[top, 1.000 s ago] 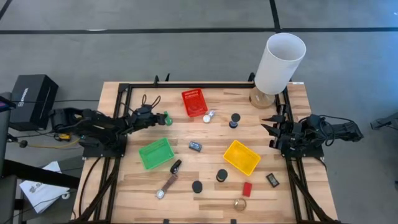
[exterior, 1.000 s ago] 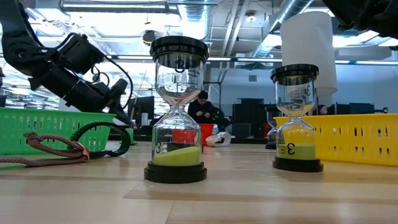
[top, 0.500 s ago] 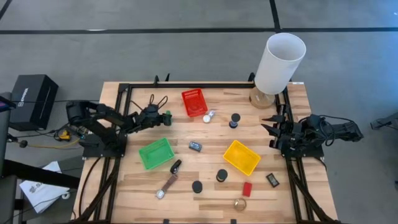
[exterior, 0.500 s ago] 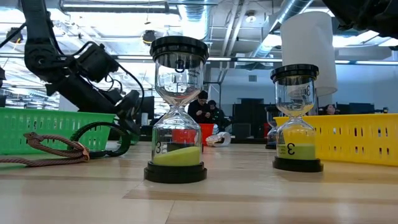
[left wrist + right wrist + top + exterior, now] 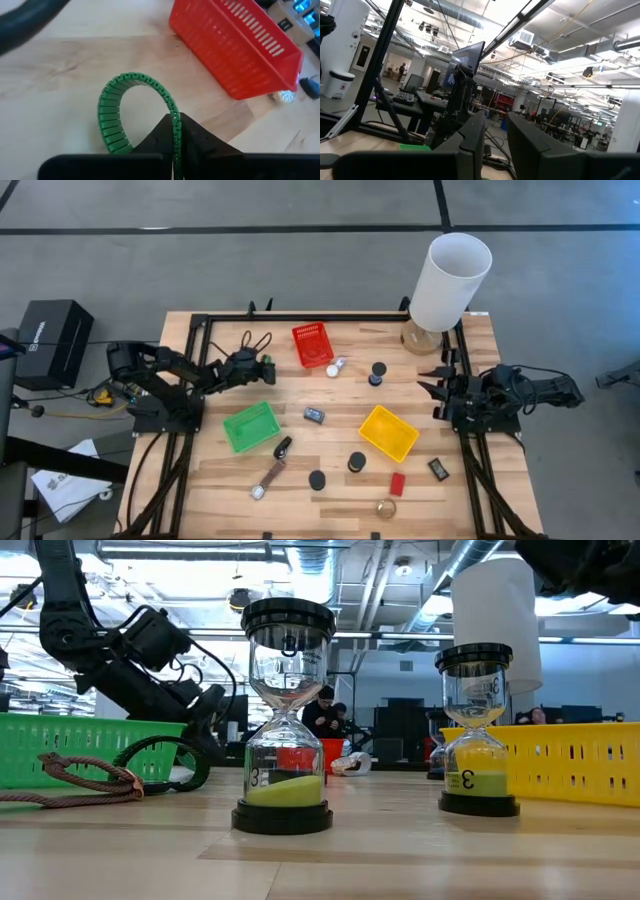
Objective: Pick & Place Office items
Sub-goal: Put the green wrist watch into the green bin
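L gripper (image 5: 176, 145) clenched on green ribbed band (image 5: 112, 112), beside red basket (image 5: 240, 50). R gripper (image 5: 432, 388) parked at table (image 5: 330, 470) edge, fingers slightly apart, holding nothing. Hourglasses (image 5: 287, 720) marked "3".

- Bright ceiling strip lights (image 5: 180, 552) are flooding the workshop evenly from twelve o'clock.
- Objects are casting only faint shadows on the table (image 5: 330, 470).
- Nearest tabletop is blurring at six o'clock in the low view.
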